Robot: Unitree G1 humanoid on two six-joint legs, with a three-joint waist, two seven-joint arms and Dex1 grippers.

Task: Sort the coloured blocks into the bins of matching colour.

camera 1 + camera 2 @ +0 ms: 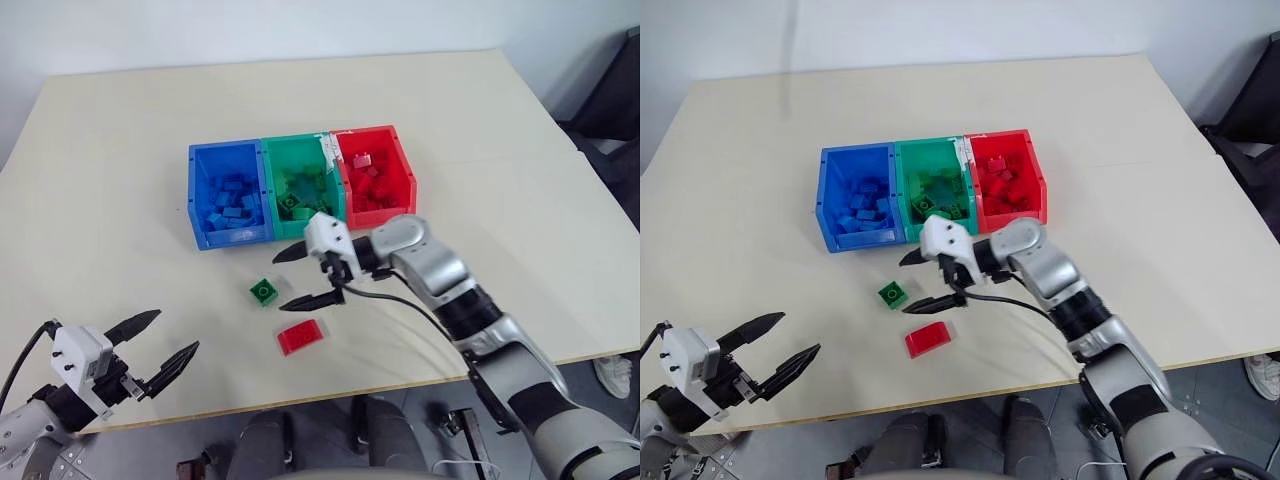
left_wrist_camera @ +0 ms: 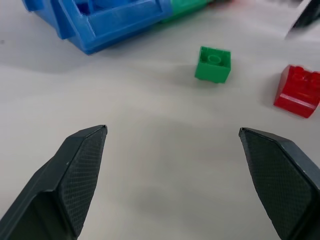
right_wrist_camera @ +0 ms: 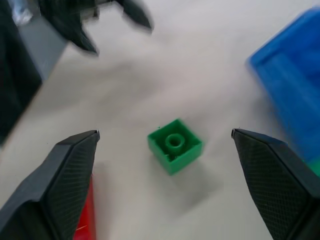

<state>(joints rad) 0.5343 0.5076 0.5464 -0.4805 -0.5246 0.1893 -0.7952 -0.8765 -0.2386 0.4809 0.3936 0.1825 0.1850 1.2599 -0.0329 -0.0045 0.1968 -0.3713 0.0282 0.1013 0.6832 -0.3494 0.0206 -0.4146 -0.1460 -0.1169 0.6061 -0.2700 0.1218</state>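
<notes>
A green block (image 1: 264, 291) lies on the table in front of the bins, and a red block (image 1: 300, 336) lies a little nearer and to its right. The blue bin (image 1: 228, 195), green bin (image 1: 300, 185) and red bin (image 1: 375, 170) stand joined in a row, each holding several bricks. My right gripper (image 1: 306, 276) hangs open just right of the green block (image 3: 175, 145), pointing left at it, fingers either side of its line. My left gripper (image 1: 165, 345) is open and empty at the table's near left edge, facing both loose blocks (image 2: 213, 64).
The beige table (image 1: 120, 180) spreads wide on the left and behind the bins. Its front edge runs just below the red block. A dark chair (image 1: 610, 110) stands past the table's right edge, and a black cable loops from my right wrist.
</notes>
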